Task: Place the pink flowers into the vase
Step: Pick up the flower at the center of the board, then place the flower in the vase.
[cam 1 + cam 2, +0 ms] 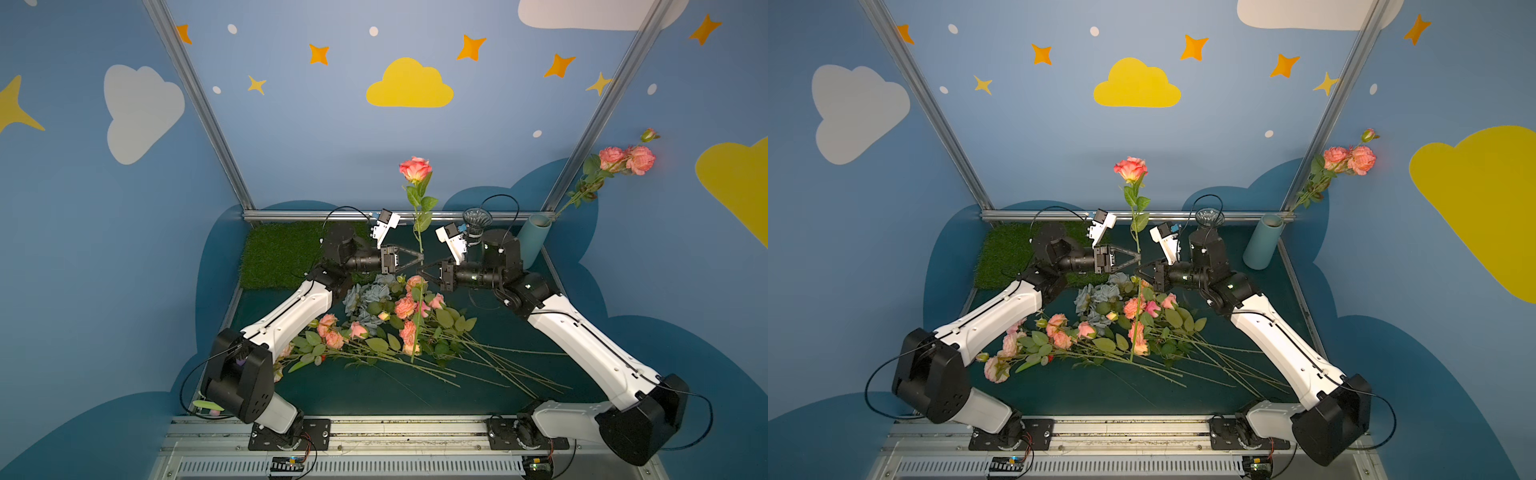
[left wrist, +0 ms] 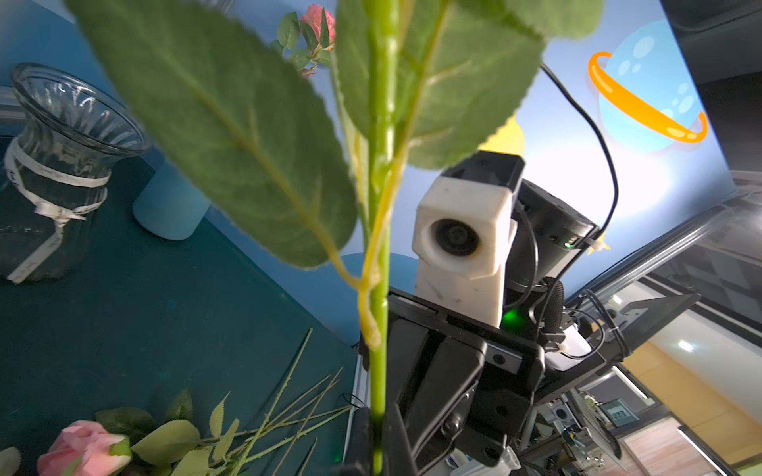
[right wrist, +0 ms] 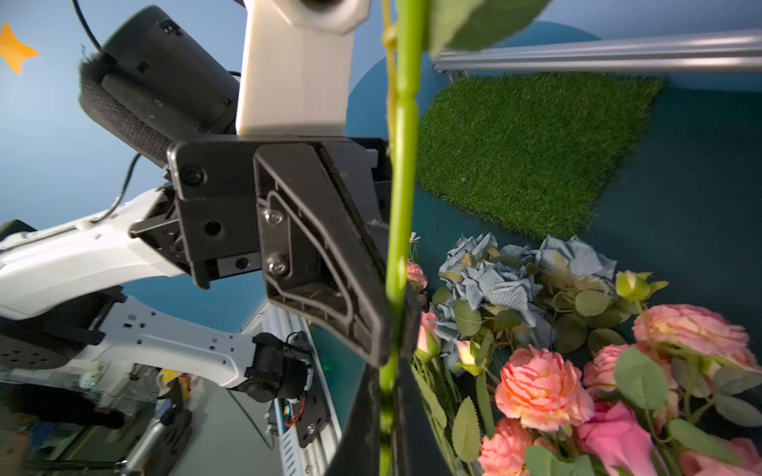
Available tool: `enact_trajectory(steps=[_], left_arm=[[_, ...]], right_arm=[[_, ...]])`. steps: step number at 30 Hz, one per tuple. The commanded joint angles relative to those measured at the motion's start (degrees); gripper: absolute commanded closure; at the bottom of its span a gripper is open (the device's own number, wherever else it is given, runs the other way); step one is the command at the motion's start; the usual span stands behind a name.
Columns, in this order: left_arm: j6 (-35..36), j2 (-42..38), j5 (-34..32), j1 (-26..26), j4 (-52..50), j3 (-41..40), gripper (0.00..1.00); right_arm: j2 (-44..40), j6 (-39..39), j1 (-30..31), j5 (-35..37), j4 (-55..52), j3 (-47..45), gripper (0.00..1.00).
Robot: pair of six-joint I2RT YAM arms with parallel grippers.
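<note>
- Left arm (image 1: 291,316) and right arm (image 1: 582,345): smooth white shells between bulky black joints.
- Shoulder housing (image 1: 239,374): black and rounded, with small holes in its face.
- Thin black cable (image 1: 185,386) loops outside each shoulder; another arcs over each wrist.
- Left gripper (image 1: 421,260) and right gripper (image 1: 419,272): black, with triangular ribbed fingers (image 3: 321,255) fixed by silver screws (image 3: 273,216).
- Wrist camera (image 2: 457,237): white block with a round lens.
- Base plate (image 1: 289,434): black, bolted, with red and black wires.
- Small green light (image 2: 511,319) on the right wrist.
</note>
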Motion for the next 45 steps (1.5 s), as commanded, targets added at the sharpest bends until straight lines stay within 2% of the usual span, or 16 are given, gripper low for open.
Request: enact_trajectory(steps=[1,4,6,9,14,18,24,28,33,39,45], left_arm=[[3.86,-3.53,1.05,-1.69,-4.55,1.53,0.85],[4.86,-5.16,-0.57,-1.89,-7.02,1.84,0.78],[6.41,-6.79,-2.66,-1.81,-9.78,1.87,0.68],[8.52,-10.06,-8.52,-1.75,-14.5,1.26,0.6],[10.38,-16.13,-17.63,-0.68,-20.6,-0.73,0.59],[12.03,-18.99,-24.94,0.45,-27.46,-0.9,0.59],[10.35,-20.07,-26.96,3.42,-28.58,-3.24,0.59],[8.99,-20.58,-28.59,4.92,-28.68,-4.65,0.59],[9.07,-21.58,-33.86,5.05,-32.45,-6.14,0.59],[8.84,-22.52,-39.31,5.14,-36.39,-8.03,0.59],[8.59,-24.03,-41.7,5.3,-35.48,-11.58,0.59]], right_arm=[[-1.05,-6.72,-0.24,13.66,6.94,-3.9,1.0],[-0.88,-11.77,0.42,22.1,11.98,-6.43,1.0],[-1.43,-14.53,0.56,26.9,17.25,-9.48,1.0],[-2.02,-19.62,0.58,32.66,27.66,-14.38,1.0],[-0.5,-26.92,0.75,37.55,35.88,-15.43,1.0],[0.79,-31.87,0.75,39.53,36.2,-13.03,1.0],[0.63,-33.14,0.16,40.9,36.55,-10.36,1.0],[0.44,-32.51,-0.65,41.21,33.03,-5.95,1.0],[3.3,-34.9,-2.09,50.14,27.15,3.67,1.0],[9.09,-31.09,-9.4,56.37,13.37,21.08,1.0],[14.47,-31.11,-16.47,61.3,10.58,31.5,1.0]])
